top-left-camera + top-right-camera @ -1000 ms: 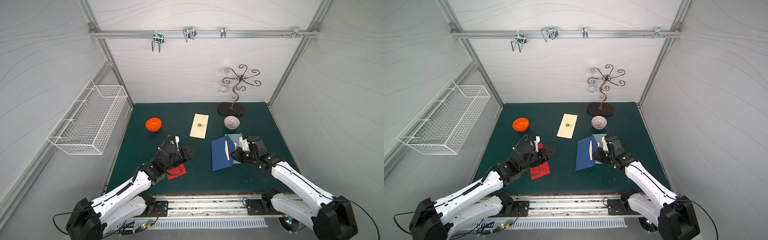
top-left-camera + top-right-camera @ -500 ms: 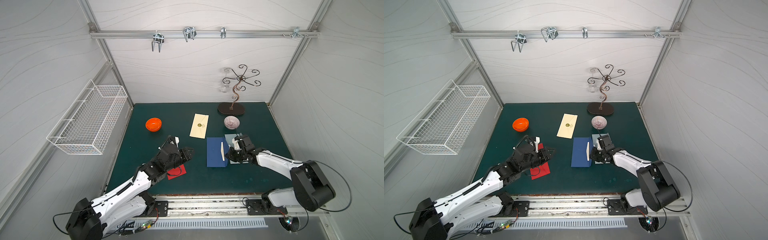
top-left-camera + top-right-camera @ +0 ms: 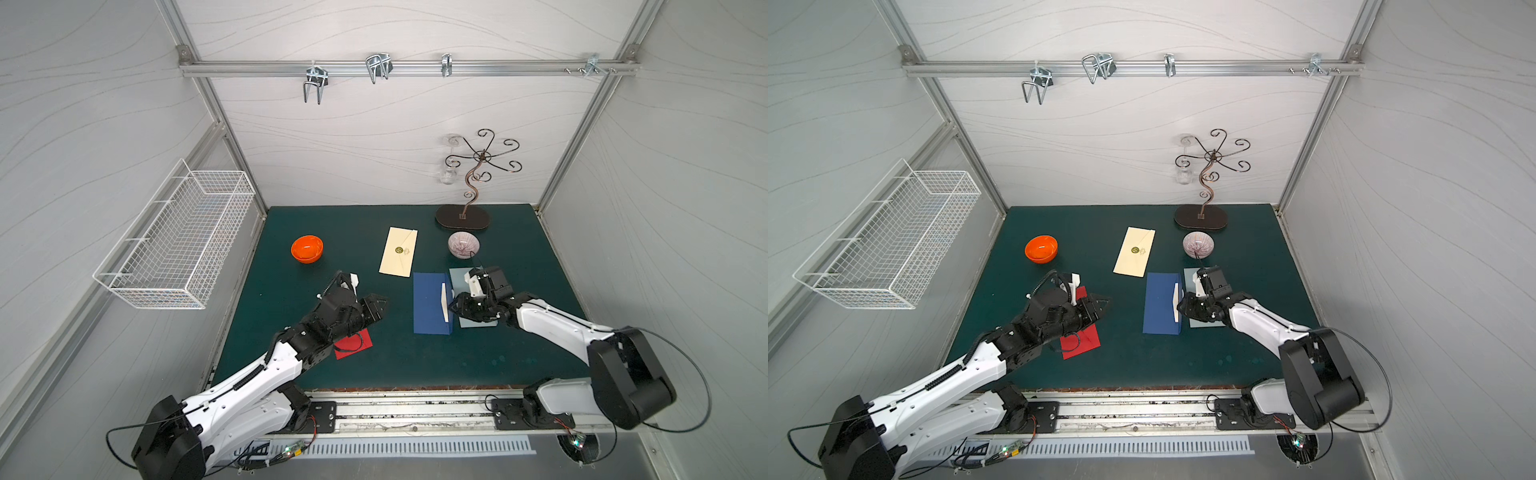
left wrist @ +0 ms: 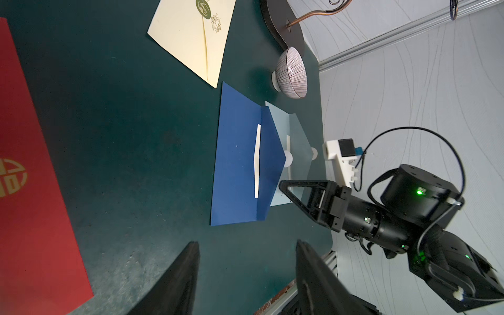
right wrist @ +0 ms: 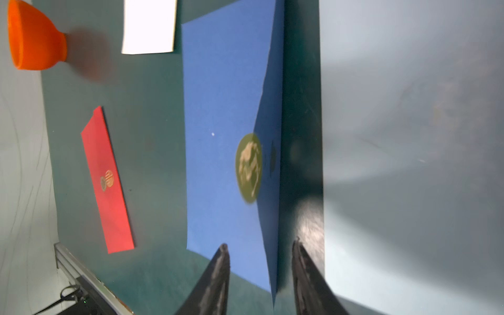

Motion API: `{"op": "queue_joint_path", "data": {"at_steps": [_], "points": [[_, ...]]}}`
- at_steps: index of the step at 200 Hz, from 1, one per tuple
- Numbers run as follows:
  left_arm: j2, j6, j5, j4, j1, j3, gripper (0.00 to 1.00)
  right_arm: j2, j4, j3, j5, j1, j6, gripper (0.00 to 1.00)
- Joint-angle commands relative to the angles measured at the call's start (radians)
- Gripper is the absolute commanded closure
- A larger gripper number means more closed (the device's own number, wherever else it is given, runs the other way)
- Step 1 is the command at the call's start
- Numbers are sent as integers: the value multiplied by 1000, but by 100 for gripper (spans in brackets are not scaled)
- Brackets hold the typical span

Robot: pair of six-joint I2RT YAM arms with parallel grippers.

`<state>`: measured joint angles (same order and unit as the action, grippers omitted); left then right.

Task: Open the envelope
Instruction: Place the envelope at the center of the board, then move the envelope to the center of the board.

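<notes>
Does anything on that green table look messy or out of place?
Only the blue envelope: its flap stands half up beside the right end effector, leaning over a pale blue paper. The cream envelope lies flat and sealed.

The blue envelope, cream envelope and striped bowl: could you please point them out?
blue envelope [image 3: 428,305], in a top view, on its flat body.
cream envelope [image 3: 398,253], in a top view, just below its seal.
striped bowl [image 3: 463,244], in a top view, inside its hollow.
</notes>
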<state>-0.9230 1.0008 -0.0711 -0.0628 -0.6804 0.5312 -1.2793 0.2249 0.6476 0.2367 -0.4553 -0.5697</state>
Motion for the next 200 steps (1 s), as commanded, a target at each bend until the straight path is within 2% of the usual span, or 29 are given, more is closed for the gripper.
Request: {"op": "queue_joint_path", "data": {"at_steps": [1,18,32,44,58,82,107,135,200], "points": [[4,-50,3,6,5,50,40,129,101,16,-39,6,13,49],[-6,-90,14,-29,4,69,39,208,117,35,-38,6,6,41],[-22,-120,19,-71,5,92,39,248,86,49,12,6,-6,36],[-35,-147,14,-102,5,112,40,248,33,66,73,-1,-19,31],[-38,-167,7,-124,4,124,39,197,1,119,116,-30,-14,30],[-19,-168,30,-154,7,117,37,36,55,275,66,-134,42,30],[19,-182,88,-199,8,97,34,-186,183,462,-92,-229,103,30],[64,-178,143,-248,16,72,33,-428,295,680,-146,-271,144,33],[162,-223,215,-319,21,48,31,-842,436,1137,-314,-294,167,33]]}}
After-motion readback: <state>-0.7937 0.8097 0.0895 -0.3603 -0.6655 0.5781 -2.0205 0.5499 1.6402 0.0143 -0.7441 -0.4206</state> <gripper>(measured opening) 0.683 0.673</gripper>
